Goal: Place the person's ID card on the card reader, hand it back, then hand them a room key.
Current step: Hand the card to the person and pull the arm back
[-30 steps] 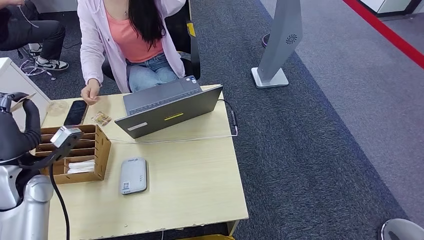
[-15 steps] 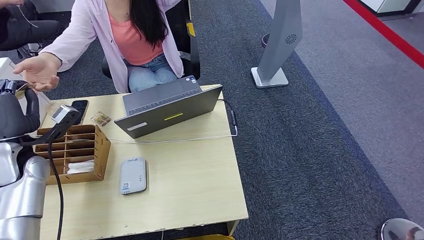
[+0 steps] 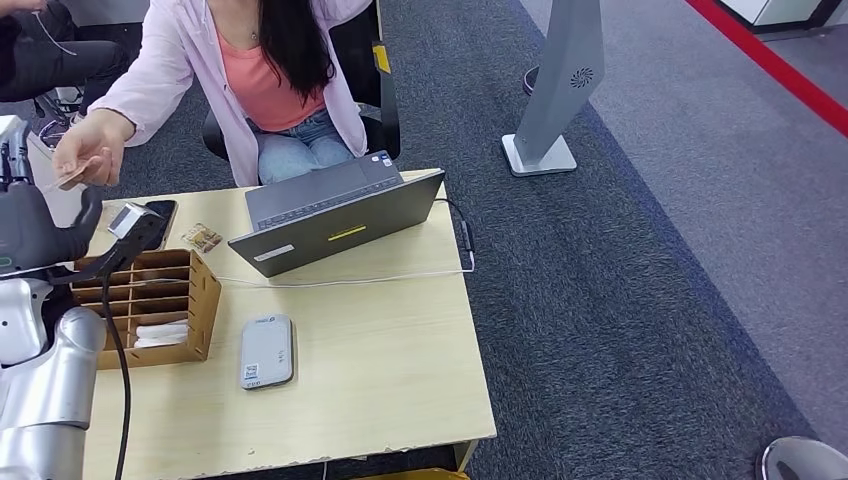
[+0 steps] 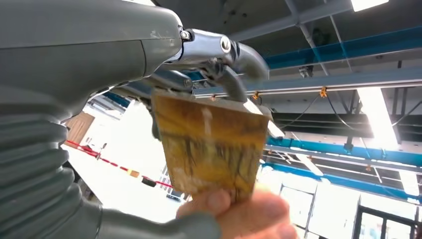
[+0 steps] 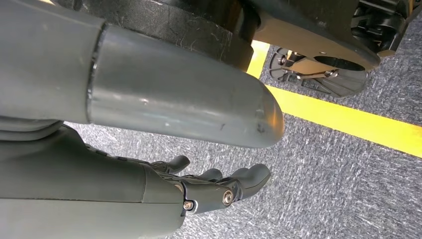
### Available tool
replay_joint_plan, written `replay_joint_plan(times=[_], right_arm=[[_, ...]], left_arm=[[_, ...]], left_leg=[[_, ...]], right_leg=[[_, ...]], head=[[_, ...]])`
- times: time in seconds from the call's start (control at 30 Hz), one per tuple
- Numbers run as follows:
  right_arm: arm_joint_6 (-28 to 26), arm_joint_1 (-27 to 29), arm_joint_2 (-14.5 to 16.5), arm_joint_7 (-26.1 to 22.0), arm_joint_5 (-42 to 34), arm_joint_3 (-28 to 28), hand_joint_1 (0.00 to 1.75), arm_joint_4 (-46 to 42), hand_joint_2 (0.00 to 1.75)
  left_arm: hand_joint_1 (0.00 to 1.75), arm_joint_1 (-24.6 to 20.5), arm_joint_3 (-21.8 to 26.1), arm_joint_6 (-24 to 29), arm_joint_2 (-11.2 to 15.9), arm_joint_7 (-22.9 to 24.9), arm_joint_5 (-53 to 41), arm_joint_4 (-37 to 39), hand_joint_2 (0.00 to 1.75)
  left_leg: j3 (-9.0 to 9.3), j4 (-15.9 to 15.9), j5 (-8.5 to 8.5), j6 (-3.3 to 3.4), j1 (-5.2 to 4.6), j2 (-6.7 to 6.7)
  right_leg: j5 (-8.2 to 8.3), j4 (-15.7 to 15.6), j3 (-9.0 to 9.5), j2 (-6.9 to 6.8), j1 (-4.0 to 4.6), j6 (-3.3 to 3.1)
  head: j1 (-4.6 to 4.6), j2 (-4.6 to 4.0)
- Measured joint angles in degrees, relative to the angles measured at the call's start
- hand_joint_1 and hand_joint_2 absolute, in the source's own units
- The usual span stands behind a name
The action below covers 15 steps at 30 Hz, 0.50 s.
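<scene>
Left hand (image 4: 219,79) was raised at the desk's far left corner, thumb and fingers open, the ID card (image 4: 211,144) released. The person's hand (image 3: 88,152) alone held it.

Right hand (image 5: 219,186) hung by the robot's side above the carpet, holding nothing, fingers loosely apart.

Risks, as judged:
- Early release before the person's grip was firm: card falls to the floor beside the desk.
- Late release: a tug, card bends or slips.

Count:
- one ID card
- one card reader (image 3: 267,350), on the desk (image 3: 380,380)
- one cardboard organiser (image 3: 150,300), white cards in its near slots, number unclear
- one laptop (image 3: 330,215)
- one phone (image 3: 160,212)
</scene>
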Motion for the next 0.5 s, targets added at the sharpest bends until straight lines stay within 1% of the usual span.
replay_joint_plan(times=[0.1, 0.23, 0.33, 0.4, 0.5], right_arm=[[-0.01, 0.02, 0.02, 0.01, -0.05, 0.0, 0.0, 0.0, 0.0], [-0.04, 0.05, 0.02, 0.0, -0.1, -0.04, 0.0, 0.0, 0.0], [-0.26, 0.09, 0.02, 0.01, -0.5, -0.27, 0.0, 0.0, 0.0], [-0.57, 0.12, 0.02, 0.02, -0.87, -0.64, 0.0, 0.0, 0.0], [-0.96, 0.15, 0.01, 0.02, -1.16, -1.41, 0.0, 0.0, 0.0]], left_arm=[[0.0, 0.23, -0.01, -0.01, -0.25, -0.01, -0.05, 0.04, 0.0], [0.0, 1.52, -0.05, -0.3, -0.77, -0.67, 1.32, -0.81, 1.75], [0.0, 4.63, -0.72, -1.39, -1.72, -2.63, 3.72, -4.62, 1.75], [0.0, 8.07, -1.96, -2.03, -2.44, -3.2, 3.97, -9.25, 1.75], [0.0, 13.26, -4.38, -2.53, -3.29, -2.76, 3.2, -16.13, 1.75]], left_leg=[[-0.01, 0.0, 0.0, 0.0, 0.0, 0.0], [0.0, 0.0, 0.0, 0.0, -0.01, 0.01], [0.0, 0.0, -0.01, 0.0, -0.02, 0.03], [-0.01, 0.0, -0.02, 0.01, -0.03, 0.05], [-0.08, 0.0, -0.03, 0.03, -0.03, 0.05]], right_leg=[[0.0, 0.0, 0.0, 0.0, 0.0, 0.0], [0.0, 0.0, -0.01, 0.0, 0.0, 0.0], [0.0, -0.01, -0.01, 0.02, -0.01, 0.0], [0.0, -0.02, -0.03, 0.03, -0.01, 0.0], [-0.01, -0.03, -0.08, 0.03, -0.01, 0.0]], head=[[-0.01, 0.0], [0.0, 0.0], [-0.03, 0.0], [-0.05, 0.0], [-0.02, 0.0]])
